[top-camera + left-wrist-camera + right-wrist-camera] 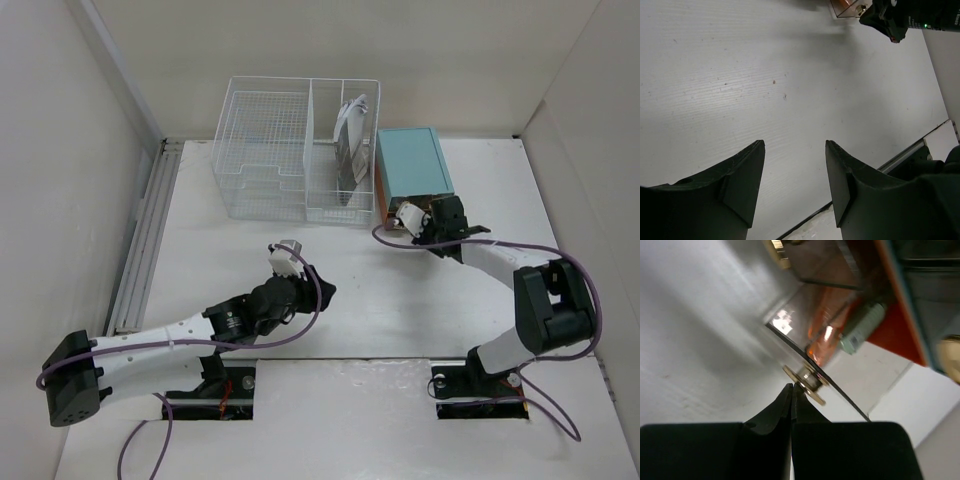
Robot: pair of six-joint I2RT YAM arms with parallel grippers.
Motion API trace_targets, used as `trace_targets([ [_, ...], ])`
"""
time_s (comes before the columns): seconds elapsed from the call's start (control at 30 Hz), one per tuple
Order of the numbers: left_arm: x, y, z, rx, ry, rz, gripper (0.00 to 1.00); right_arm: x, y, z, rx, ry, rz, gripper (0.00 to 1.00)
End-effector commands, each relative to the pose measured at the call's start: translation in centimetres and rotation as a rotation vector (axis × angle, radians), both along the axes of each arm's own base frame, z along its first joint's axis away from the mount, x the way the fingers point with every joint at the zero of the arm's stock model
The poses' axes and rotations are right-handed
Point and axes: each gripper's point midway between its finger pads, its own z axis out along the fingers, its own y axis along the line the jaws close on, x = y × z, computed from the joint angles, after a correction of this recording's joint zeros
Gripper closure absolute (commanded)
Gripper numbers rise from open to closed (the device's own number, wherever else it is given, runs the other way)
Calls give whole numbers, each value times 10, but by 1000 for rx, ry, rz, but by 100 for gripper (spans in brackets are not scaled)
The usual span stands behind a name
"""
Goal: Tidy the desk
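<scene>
Brass knob (807, 384) at closed right end effector (791, 388), wrist-view only; left end effector (795, 146) parted.

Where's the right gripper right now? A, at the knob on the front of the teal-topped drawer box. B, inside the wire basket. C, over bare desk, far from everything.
A: the right wrist view shows the right gripper with its closed tips right at the brass knob on the front of the drawer box.
</scene>
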Motion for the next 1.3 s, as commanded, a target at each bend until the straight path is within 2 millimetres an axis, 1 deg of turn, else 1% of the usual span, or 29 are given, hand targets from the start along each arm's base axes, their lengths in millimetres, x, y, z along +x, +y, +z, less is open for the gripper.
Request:
trace_targets([
  [0.0,2,-7,16,-44,-33,-10,52,34,-15,34,-24,-218,-140,100],
  [0.07,2,-7,16,-44,-33,-10,52,38,-16,45,-12,-278,-149,100],
  [0.17,2,-7,16,-44,-33,-10,52,37,-19,53,13,-315,-174,100],
  [0.2,2,-7,16,-44,-33,-10,52,35,-17,50,19,-297,-162,100],
  [0.23,2,-7,16,-44,-33,-10,52,33,-18,54,31,-298,-160,100],
  [0.27,1,-8,16,-46,-30,-18,52,30,-6,62,88,-301,-108,100],
  [0.33,1,-8,16,-46,-30,-18,52,14,-2,64,152,-241,-76,100],
  [0.37,-1,-9,21,-65,-36,-27,52,12,3,85,201,-262,-45,100],
  [0.4,-1,-9,21,-65,-36,-27,52,-2,10,83,284,-193,-14,100],
  [0.43,0,-9,25,-74,-50,-30,52,-7,12,91,337,-179,-10,100],
  [0.47,0,-11,28,-86,-56,-30,52,-10,15,104,411,-169,-20,100],
  [0.5,0,-12,31,-89,-65,-42,52,-18,28,111,519,-131,22,100],
  [0.53,1,-14,30,-91,-66,-42,52,-24,18,114,579,-103,-24,100],
  [0.6,1,-20,35,-95,-85,-69,52,-31,21,115,712,-39,-83,100],
  [0.63,2,-24,41,-106,-90,-69,52,-30,22,122,760,-47,-57,100],
  [0.67,4,-26,38,-89,-90,-72,52,-26,19,123,784,-63,-87,100],
  [0.7,4,-28,37,-89,-90,-72,52,-25,17,121,844,-39,-150,100],
  [0.73,5,-32,46,-104,-94,-81,52,-26,27,120,922,11,-119,100],
  [0.77,5,-32,46,-97,-100,-84,52,-21,23,122,964,32,-147,100],
  [0.8,6,-35,49,-107,-105,-84,52,-20,26,123,1047,95,-197,100],
  [0.83,6,-35,49,-107,-105,-84,52,-19,30,110,1110,189,-229,100],
  [0.87,6,-35,49,-107,-105,-84,52,-20,37,112,1193,234,-196,100],
  [0.9,6,-35,49,-107,-105,-84,52,-23,41,104,1248,302,-259,100],
  [0.93,7,-36,54,-115,-110,-84,52,-30,43,87,1261,343,-294,100],
  [1.0,7,-36,54,-115,-110,-84,52,-23,35,72,1225,285,-340,100],
  [1.07,6,-34,55,-108,-115,-87,52,-28,29,52,1217,280,-409,100],
  [1.13,6,-34,55,-108,-115,-87,52,-22,19,50,1217,237,-446,100],
  [1.2,6,-34,55,-108,-115,-87,52,-17,15,42,1217,244,-490,100],
  [1.27,7,-36,48,-89,-105,-87,52,-2,10,45,1230,186,-507,100],
])
